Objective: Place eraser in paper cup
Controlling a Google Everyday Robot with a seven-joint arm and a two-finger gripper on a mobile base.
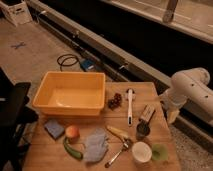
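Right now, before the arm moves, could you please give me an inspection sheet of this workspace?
Surface: wooden table, crowded.
Job's things: eraser lying near the right edge; paper cup upright at the front, apart from it.
Clutter: yellow bin, grapes, white utensil, dark metal cup, green cup, fork, grey cloth, blue sponge.
Grippers: gripper open, empty, off the table's right edge.
Cables: black cable coiled on the floor.
Surroundings: dark chair at left.

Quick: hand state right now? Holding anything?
Hand: open, holding nothing; it hangs at the table's right edge, just right of the eraser, which lies on the table.
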